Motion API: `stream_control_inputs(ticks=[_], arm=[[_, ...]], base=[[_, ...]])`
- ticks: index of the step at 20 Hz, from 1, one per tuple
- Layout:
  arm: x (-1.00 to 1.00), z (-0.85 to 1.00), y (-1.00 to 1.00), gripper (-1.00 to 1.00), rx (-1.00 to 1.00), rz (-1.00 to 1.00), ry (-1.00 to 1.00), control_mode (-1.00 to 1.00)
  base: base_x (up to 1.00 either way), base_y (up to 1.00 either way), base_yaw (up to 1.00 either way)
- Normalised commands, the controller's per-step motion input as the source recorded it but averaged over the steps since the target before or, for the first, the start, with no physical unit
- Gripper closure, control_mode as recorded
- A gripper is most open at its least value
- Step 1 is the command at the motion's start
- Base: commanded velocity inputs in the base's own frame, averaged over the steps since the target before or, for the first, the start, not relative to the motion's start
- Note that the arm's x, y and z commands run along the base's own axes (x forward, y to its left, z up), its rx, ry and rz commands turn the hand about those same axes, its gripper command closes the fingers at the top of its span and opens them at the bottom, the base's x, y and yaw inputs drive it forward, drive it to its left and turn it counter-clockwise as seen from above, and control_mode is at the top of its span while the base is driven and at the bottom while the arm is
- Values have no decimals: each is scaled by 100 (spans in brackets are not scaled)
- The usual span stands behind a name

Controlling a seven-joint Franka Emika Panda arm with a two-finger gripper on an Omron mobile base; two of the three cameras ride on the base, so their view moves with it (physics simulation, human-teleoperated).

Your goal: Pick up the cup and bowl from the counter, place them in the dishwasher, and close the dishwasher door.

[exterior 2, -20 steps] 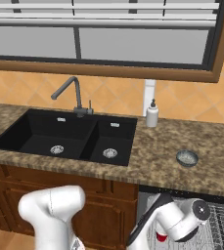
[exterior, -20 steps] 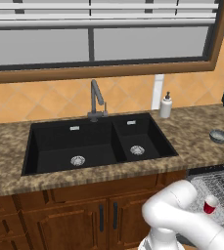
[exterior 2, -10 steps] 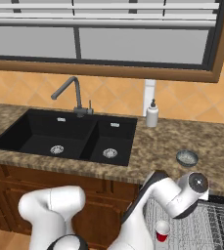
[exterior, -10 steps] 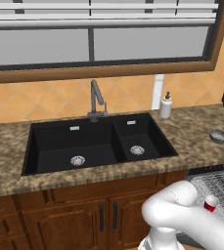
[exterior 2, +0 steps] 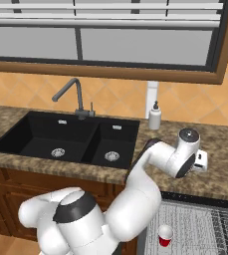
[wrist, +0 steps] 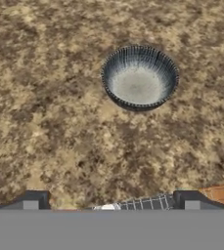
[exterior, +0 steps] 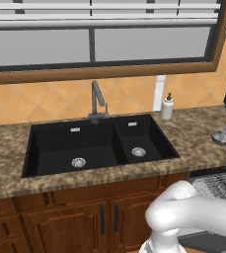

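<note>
Counter (wrist: pixel 50 122): you see speckled brown granite around the black double sink (exterior: pixel 99 143), under a wide window (exterior: pixel 99 39).
Dishwasher (exterior 2: pixel 200 224): open, its wire rack carries the red cup (exterior 2: pixel 165 235) upright.
Bowl (wrist: pixel 139 78): it sits alone on the granite.
Gripper (wrist: pixel 111 197): above the bowl, fingers spread wide, holding nothing.

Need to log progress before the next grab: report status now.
Gripper open, empty, above the counter. Bowl upright on the granite ahead, untouched. Cup upright in the dishwasher rack. Nothing between gripper and bowl.
</note>
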Motion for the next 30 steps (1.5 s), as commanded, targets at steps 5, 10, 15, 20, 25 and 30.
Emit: stream_control_inputs(ticks=[5, 10, 15, 20, 25, 30], arm=[[25, 0, 0, -100, 0, -1, 0, -100], [48, 0, 0, -100, 0, 0, 0, -100], [54, -7, 0, -100, 0, 1, 0, -100], [29, -25, 0, -100, 0, 16, 11, -100], [0, -2, -1, -100, 0, 7, 3, -100], [6, -17, -15, -100, 0, 0, 4, -100]], base=[[0, 0, 0], [0, 0, 0], [0, 0, 0], [0, 0, 0], [0, 0, 0], [0, 0, 0]])
